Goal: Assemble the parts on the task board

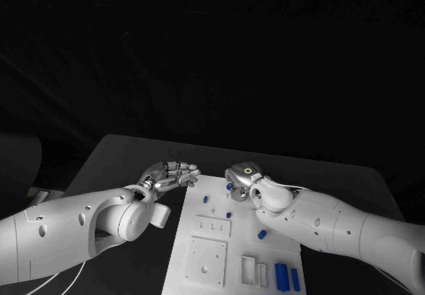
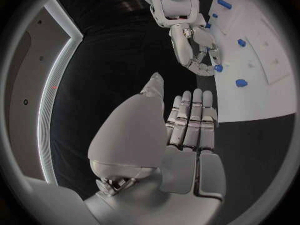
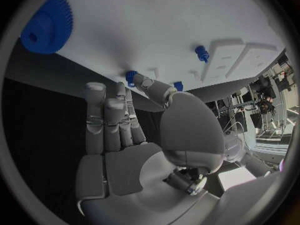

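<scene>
Nearest me, two long blue parts [image 1: 286, 277] lie side by side at the task board's [image 1: 200, 246] near right corner, their long axes running away from me. Further up the white plate, small blue pegs [image 1: 262, 234] stand upright between my arms. My left hand [image 1: 170, 175] hovers just off the board's far left corner, fingers straight and together, holding nothing. My right hand [image 1: 244, 181] curls over the far edge, touching a small blue peg [image 2: 218, 68]; I cannot tell whether it grips it. Beyond lies the black table [image 1: 310, 169], then darkness.
</scene>
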Motion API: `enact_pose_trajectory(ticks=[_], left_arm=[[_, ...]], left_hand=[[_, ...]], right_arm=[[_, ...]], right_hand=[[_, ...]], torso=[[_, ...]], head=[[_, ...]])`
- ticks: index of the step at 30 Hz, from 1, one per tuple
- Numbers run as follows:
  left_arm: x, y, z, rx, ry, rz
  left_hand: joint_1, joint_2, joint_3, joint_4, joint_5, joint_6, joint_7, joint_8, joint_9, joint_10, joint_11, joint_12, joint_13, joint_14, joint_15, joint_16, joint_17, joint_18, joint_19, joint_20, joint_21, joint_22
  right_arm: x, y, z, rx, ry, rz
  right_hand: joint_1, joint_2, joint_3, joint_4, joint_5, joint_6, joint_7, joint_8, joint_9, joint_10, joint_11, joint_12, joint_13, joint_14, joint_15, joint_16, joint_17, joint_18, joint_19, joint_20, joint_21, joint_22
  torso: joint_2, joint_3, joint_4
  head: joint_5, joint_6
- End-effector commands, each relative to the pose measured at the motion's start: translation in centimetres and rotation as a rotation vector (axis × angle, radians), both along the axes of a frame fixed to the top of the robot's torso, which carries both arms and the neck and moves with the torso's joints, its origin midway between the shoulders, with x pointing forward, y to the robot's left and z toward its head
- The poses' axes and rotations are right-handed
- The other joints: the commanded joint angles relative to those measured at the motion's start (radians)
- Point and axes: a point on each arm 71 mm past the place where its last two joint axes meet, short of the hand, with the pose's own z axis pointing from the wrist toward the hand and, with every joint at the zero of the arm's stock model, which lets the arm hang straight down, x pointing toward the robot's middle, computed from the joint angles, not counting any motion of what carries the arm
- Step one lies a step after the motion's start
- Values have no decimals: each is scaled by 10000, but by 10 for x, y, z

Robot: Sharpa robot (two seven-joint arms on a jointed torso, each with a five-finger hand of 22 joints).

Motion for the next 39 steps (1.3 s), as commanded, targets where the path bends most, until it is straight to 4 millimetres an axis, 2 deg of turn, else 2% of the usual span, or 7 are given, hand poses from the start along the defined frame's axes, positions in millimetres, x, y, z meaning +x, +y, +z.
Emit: enact_pose_trajectory(ticks=[1, 17, 21, 25, 33, 35, 39], left_arm=[[0, -2, 2, -72, -110, -129], [0, 4, 2, -51, -140, 7], [1, 13, 3, -32, -252, 111], [3, 17, 2, 71, -280, 230], [11, 23, 0, 143, -293, 403], [12, 26, -1, 163, -294, 475], [13, 27, -3, 163, -241, 532]], left_hand=[[53, -31, -66, 8, -35, 72, 21, -42, -15, -24, -4, -60, -10, 67, 11, -50, -9, 36, 63, 42, -55, 54], [49, -39, -69, 9, -39, 74, 22, -43, -18, -23, -3, -58, -9, 75, 17, -50, -10, 39, 64, 48, -59, 57], [48, -38, -69, 9, -39, 75, 22, -43, -18, -22, -3, -58, -9, 75, 17, -50, -10, 40, 64, 49, -59, 58], [73, -24, -62, 4, -47, 188, 50, 5, -7, 139, 1, 12, 22, 155, 18, -18, 1, 58, 68, 57, -72, 74], [67, 51, -108, 7, -53, 597, 161, 139, 19, 797, 70, 225, 89, 540, 48, 199, 79, 119, 114, 87, -69, 175], [66, 55, -113, 7, -54, 615, 161, 142, 18, 825, 67, 231, 89, 536, 48, 198, 77, 121, 115, 88, -69, 180], [66, 61, -116, 7, -54, 625, 157, 143, 17, 838, 61, 232, 87, 531, 48, 197, 76, 123, 113, 89, -70, 182]], right_arm=[[0, 1, -2, 8, 232, 24], [-10, -7, 9, 962, 71, 387], [-12, -15, 24, 1790, 561, 281], [-14, -28, 37, 2243, 693, 351], [-17, -67, 46, 2880, 1173, -97], [-17, -75, 46, 2848, 1235, -252], [-15, -85, 44, 2585, 1316, -447]], right_hand=[[18, -149, -52, 20, -22, -116, 14, -85, -27, -204, 53, -21, -47, -32, 94, -52, -30, 844, -37, 57, -71, 65], [-13, -236, -83, 91, -20, -169, 39, -109, -38, -307, 88, 5, -98, -46, 129, -66, -68, 844, -49, 80, -106, 41], [-9, -241, -73, 111, -19, -150, 47, -99, -34, -282, 80, 24, -96, -47, 122, -66, -75, 844, -45, 79, -113, 35], [-82, -115, -136, 208, -13, 97, -36, 45, 42, 67, -27, 203, -9, -37, 20, -67, -96, 844, -25, 86, -108, 33], [-85, -40, -284, 161, -18, 253, -119, 131, 112, 325, -135, 291, 68, -35, -87, -89, -152, 844, -58, 70, -105, 54], [-142, -40, -441, 138, -22, 256, -124, 132, 129, 517, -209, 386, 162, -28, -153, -88, -172, 844, -59, 63, -89, 71], [-151, -8, -664, 48, -20, 211, -110, 107, 149, 794, -331, 556, 396, -13, -274, -66, -188, 844, -55, 28, -73, 88]], torso=[[4, -1, -5], [-2, 10, -10], [-13, 20, -66], [-31, 68, -141], [-191, 188, -285], [-240, 230, -349], [-308, 310, -429]], head=[[-5, 11], [-37, 133], [-91, 206], [-105, 288], [-75, 306], [-66, 275], [-54, 271]])
